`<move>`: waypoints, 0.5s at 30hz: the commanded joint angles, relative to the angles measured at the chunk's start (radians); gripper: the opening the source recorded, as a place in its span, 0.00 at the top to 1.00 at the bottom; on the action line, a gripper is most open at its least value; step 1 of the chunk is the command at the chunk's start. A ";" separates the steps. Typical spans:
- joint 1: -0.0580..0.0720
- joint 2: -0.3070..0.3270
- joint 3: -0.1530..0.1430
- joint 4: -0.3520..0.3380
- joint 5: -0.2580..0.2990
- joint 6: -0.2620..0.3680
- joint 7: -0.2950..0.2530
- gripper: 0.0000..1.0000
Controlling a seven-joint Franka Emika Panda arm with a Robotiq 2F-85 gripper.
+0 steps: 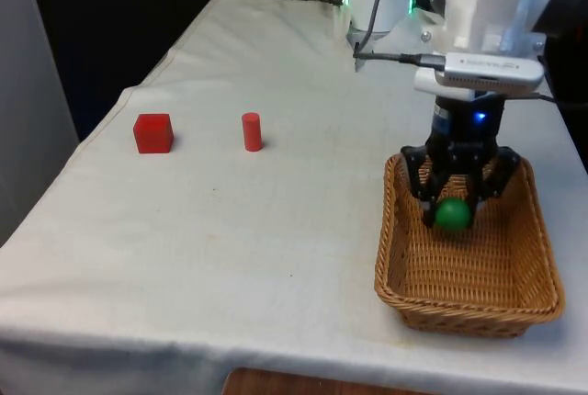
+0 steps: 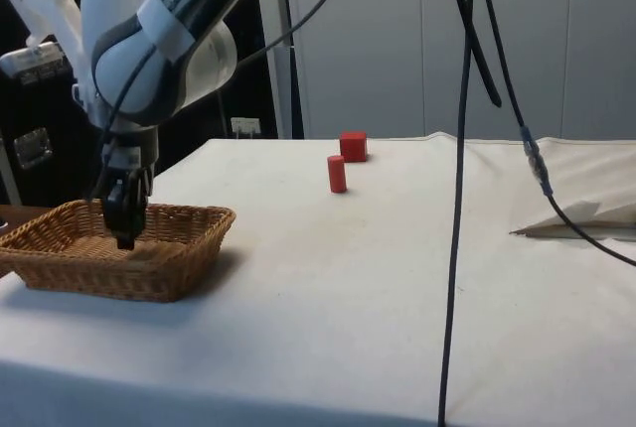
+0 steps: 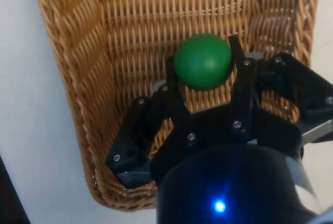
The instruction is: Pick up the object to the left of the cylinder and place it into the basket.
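Note:
My gripper (image 1: 452,209) hangs low inside the wicker basket (image 1: 393,257) at the front view's right, shut on a green ball (image 1: 452,216). In the wrist view the ball (image 3: 203,61) sits between the two black fingers (image 3: 237,60), which press on its sides just above the basket floor (image 3: 119,41). A red cylinder (image 1: 252,131) stands upright on the cloth at the front view's left. A red cube (image 1: 152,132) rests further left of it. From the side, the gripper (image 2: 124,233) dips below the basket rim (image 2: 169,248), with the cylinder (image 2: 337,173) and cube (image 2: 352,146) beyond.
White cloth lies open between the basket and the red pieces. The basket stands near the table's front edge (image 1: 276,358). A black cable (image 2: 459,189) hangs down through the side view. A fold of cloth (image 2: 586,213) rises at that view's right.

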 commanded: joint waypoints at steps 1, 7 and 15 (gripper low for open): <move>0.000 0.010 0.003 0.010 0.003 0.007 0.006 1.00; 0.003 0.031 0.006 0.031 0.002 0.009 0.018 0.85; 0.005 0.036 0.006 0.036 0.002 0.009 0.021 0.03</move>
